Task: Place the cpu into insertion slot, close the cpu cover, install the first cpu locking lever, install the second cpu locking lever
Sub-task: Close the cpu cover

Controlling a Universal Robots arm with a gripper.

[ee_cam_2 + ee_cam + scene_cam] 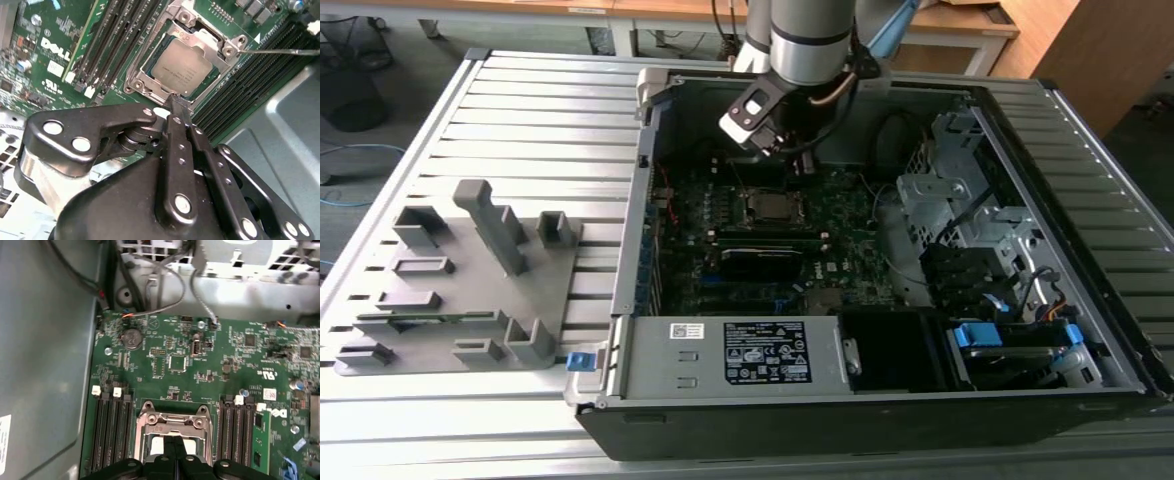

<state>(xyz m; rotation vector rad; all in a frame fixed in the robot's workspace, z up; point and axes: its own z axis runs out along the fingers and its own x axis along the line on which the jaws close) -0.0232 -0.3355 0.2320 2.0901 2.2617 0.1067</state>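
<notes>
In the exterior view my pincer [787,152] hangs inside the computer case [1067,330], near the insertion slot [771,207]. In the second wrist view it is pressed together, empty, its tip at the edge of the cpu cover [140,70], which lies flat around the seated cpu [182,67]. In the first wrist view the slot lies straight ahead of the tip.

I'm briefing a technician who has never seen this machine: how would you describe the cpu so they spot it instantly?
Look inside the open computer case at the green motherboard; between two banks of long black memory slots sits a silvery cpu cover. The cpu is the flat, pale silver-grey square showing through its window, the one plain metal face there.
</notes>
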